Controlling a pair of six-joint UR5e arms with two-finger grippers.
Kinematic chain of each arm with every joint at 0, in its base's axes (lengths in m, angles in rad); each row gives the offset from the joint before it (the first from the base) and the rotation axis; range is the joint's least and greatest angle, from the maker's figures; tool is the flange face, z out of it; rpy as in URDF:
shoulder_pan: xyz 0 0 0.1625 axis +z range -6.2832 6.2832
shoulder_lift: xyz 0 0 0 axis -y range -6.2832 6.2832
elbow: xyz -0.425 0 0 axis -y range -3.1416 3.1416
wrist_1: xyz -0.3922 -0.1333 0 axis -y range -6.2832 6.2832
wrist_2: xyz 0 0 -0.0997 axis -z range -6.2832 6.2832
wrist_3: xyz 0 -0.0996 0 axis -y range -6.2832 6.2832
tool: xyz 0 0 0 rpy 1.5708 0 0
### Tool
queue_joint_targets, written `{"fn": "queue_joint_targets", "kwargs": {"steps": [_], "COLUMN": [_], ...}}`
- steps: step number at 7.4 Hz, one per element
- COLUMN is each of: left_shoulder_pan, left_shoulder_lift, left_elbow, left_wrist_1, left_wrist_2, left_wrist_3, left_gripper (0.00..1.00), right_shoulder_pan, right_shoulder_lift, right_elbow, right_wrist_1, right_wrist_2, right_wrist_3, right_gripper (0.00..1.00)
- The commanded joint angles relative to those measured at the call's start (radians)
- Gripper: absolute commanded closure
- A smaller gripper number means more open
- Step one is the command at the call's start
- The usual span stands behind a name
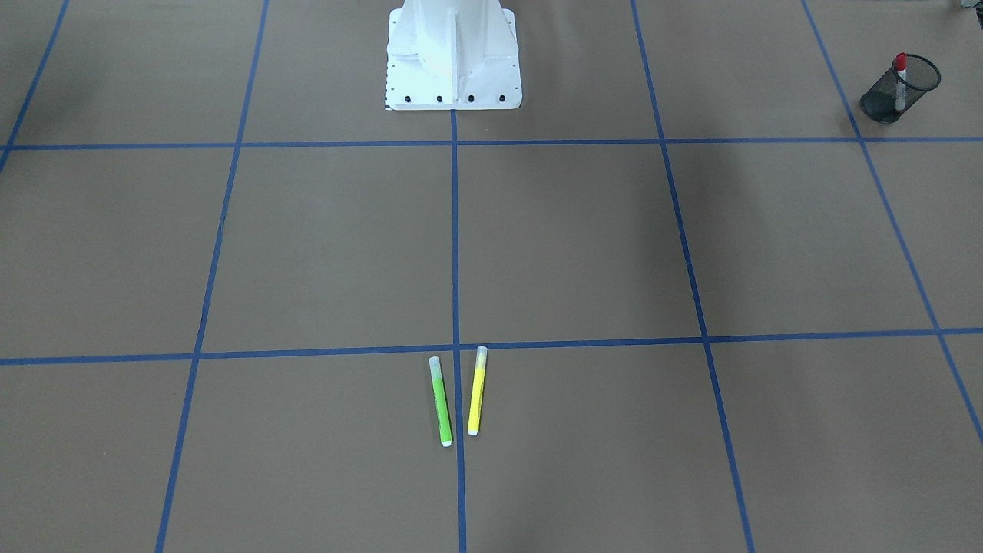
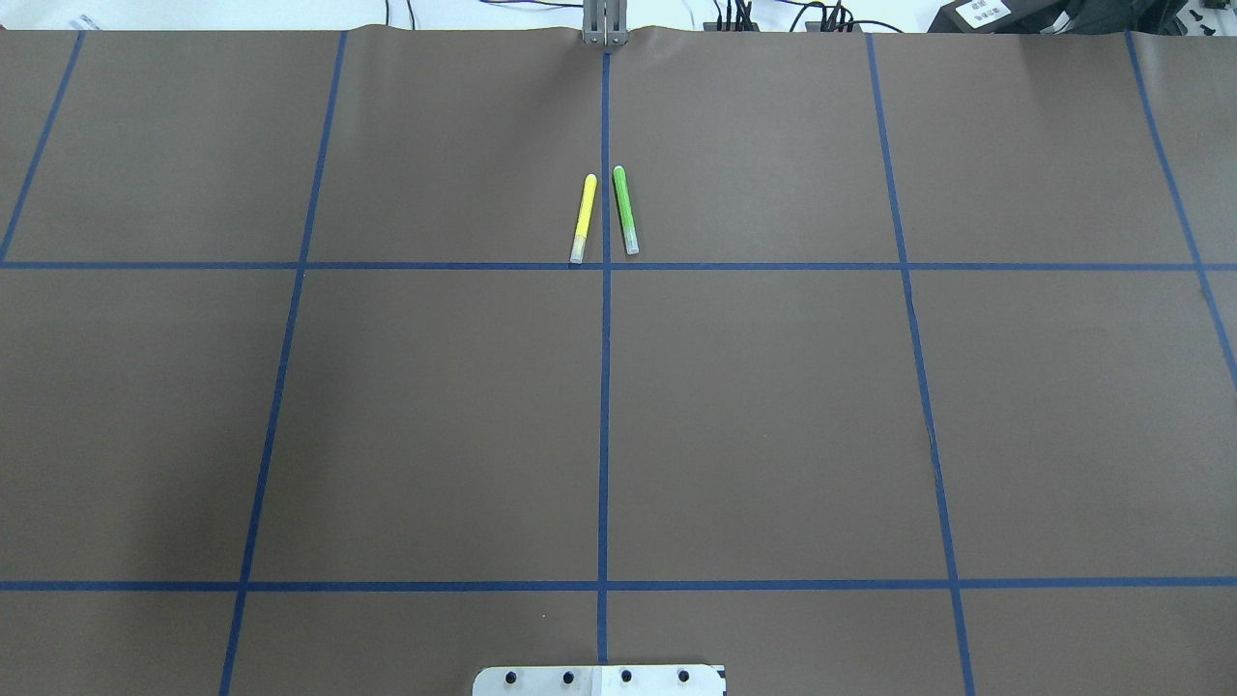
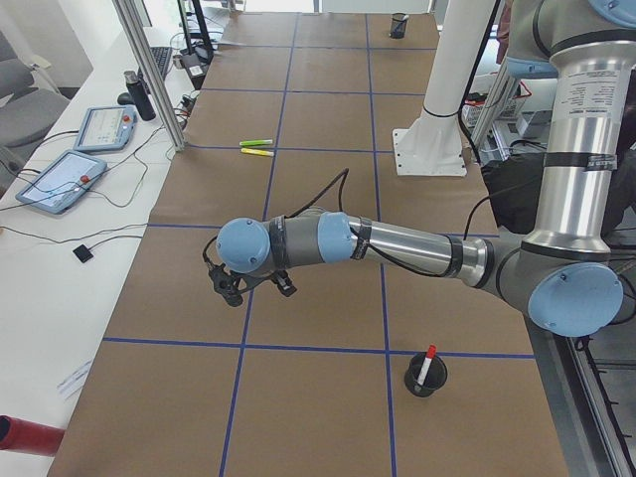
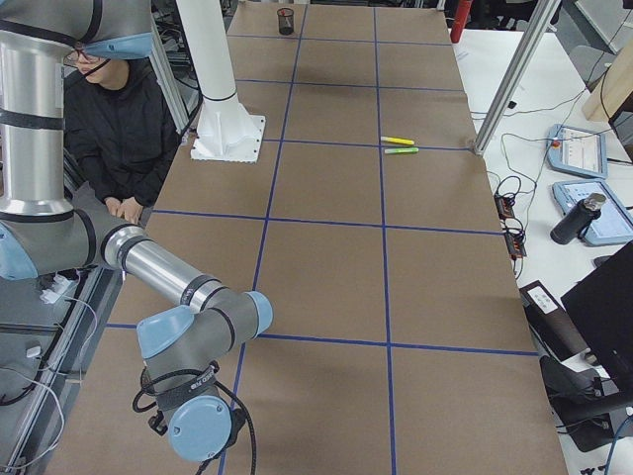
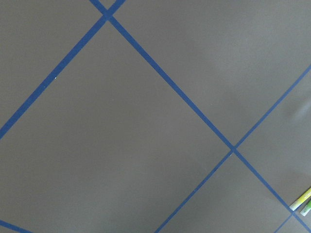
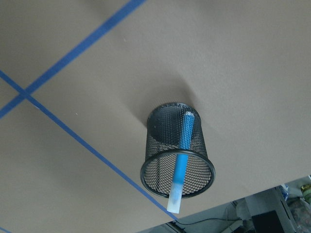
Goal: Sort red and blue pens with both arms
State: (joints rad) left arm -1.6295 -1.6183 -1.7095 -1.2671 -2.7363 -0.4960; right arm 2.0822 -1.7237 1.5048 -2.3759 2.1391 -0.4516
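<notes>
— What sort of place?
— Robotics lab. Grey jointed arm [image 3: 397, 243] over a brown-papered table [image 2: 435, 416] gridded with blue tape [image 2: 604, 387].
— Anything else?
— Teach pendants [image 3: 60, 181] on the white side bench [image 3: 30, 298], aluminium frame posts [image 3: 151, 75], bolted white pedestal [image 1: 453, 54].

The brown table [image 2: 773, 435] bears a green marker [image 2: 625, 210] beside a yellow marker [image 2: 584, 218], and a black mesh cup [image 1: 879, 101].

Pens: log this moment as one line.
red pen: in mesh cup; blue pen: in second cup; green marker, yellow marker: on table
</notes>
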Motion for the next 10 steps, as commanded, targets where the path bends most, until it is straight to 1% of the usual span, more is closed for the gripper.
{"fn": "queue_joint_targets", "kwargs": {"steps": [1,2,3,4,5,6,7,8,9,10], "left_shoulder_pan": [0.037,0.066,0.091,0.092,0.123,0.134,0.135,0.129,0.129,0.123], "left_shoulder_lift": [0.011,0.011,0.014,0.032,0.034,0.04,0.075,0.084,0.119,0.127], "left_elbow": [0.002,0.002,0.002,0.002,0.004,0.004,0.005,0.004,-0.002,-0.002], "left_wrist_1": [-0.162,-0.226,-0.292,-0.358,-0.373,-0.373,-0.374,-0.371,-0.374,-0.376], "left_wrist_2": [0.217,0.313,0.43,0.452,0.457,0.477,0.522,0.524,0.521,0.506], "left_wrist_3": [-0.001,0.001,0.01,0.014,0.037,0.104,0.242,0.332,0.364,0.411], "left_gripper": [0.0,0.0,0.0,0.0,0.0,0.0,0.0,0.0,0.0,0.0], "right_shoulder_pan": [-0.057,-0.135,-0.192,-0.27,-0.328,-0.37,-0.416,-0.442,-0.447,-0.445], "right_shoulder_lift": [0.012,0.013,0.013,0.013,0.015,0.018,0.05,0.071,0.09,0.079], "right_elbow": [0.031,0.032,0.032,0.037,0.075,0.14,0.172,0.169,0.166,0.161], "right_wrist_1": [0.244,0.396,0.582,0.748,0.814,0.814,0.81,0.811,0.81,0.816], "right_wrist_2": [0.096,0.157,0.183,0.209,0.216,0.222,0.27,0.289,0.288,0.294], "right_wrist_3": [0.152,0.25,0.403,0.512,0.571,0.623,0.664,0.712,0.712,0.711], "right_gripper": [0.0,0.0,0.0,0.0,0.0,0.0,0.0,0.0,0.0,0.0]}}
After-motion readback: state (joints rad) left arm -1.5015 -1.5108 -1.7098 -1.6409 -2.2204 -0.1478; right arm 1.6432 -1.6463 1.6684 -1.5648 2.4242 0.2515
